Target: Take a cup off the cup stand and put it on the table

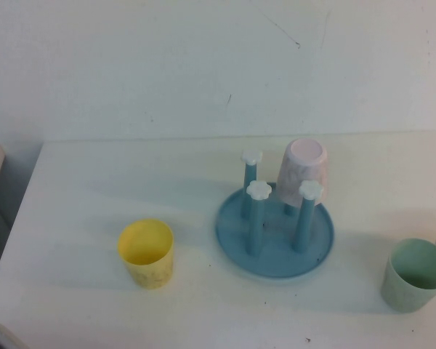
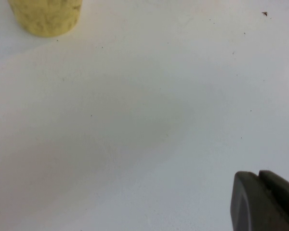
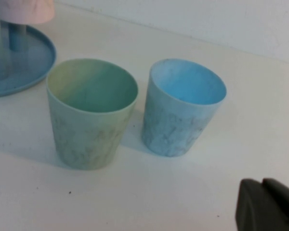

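The yellow cup (image 1: pixel 147 253) stands upright on the desk (image 1: pixel 87 189), apart from the left end effector (image 2: pixel 265 202), beside the cup stand (image 1: pixel 275 231). The right end effector (image 3: pixel 267 207) is near the green cup (image 3: pixel 90 111). Neither end effector is spread.

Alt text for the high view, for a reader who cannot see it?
A yellow cup stands upright on the white table, left of a blue cup stand that holds one upside-down pink cup. A green cup stands at the right. Only part of the left gripper shows in this view, at the bottom left corner.

Soft, even, bright light, faint shadows on the table (image 1: pixel 94 305), slightly hazy focus in every view.
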Motion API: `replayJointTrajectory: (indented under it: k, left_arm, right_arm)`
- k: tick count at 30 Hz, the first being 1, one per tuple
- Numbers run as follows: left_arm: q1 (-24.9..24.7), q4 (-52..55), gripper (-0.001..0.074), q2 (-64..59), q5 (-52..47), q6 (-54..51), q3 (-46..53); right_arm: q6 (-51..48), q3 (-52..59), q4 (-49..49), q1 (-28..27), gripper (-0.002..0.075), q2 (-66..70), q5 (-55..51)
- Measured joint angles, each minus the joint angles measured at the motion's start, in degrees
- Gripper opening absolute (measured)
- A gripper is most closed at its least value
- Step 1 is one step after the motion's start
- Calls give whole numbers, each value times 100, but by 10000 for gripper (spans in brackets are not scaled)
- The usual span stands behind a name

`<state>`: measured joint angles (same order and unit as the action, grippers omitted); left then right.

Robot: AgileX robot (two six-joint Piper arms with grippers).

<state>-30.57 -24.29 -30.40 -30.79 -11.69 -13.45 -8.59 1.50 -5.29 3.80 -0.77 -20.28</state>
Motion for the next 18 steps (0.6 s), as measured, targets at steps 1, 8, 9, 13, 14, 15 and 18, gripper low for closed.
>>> replayJointTrajectory:
  k: [1,8,9,13,14,15,18]
  left_arm:
    - [0,10,-1,0,0,0,0]
    - [150,992,-1,480,302,145,245]
    - [213,1146,-1,599,432,230,328]
    - [734,1695,-1,1312,1091,743,705]
    - [920,1768,-1,1503,1224,862,813]
    - [1086,1798,-1,1653,1314,936,893]
    - [1776,1843,-1,2195,1504,1105,1146]
  right_arm:
    - [0,0,0,0,-1,0,0]
    - [0,0,0,0,-1,0,0]
    - [0,0,11,0,-1,0,0]
    - [3,0,11,0,-1,0,0]
    - [3,0,11,0,-1,0,0]
    - [12,0,11,0,-1,0,0]
    - [12,0,11,0,-1,0,0]
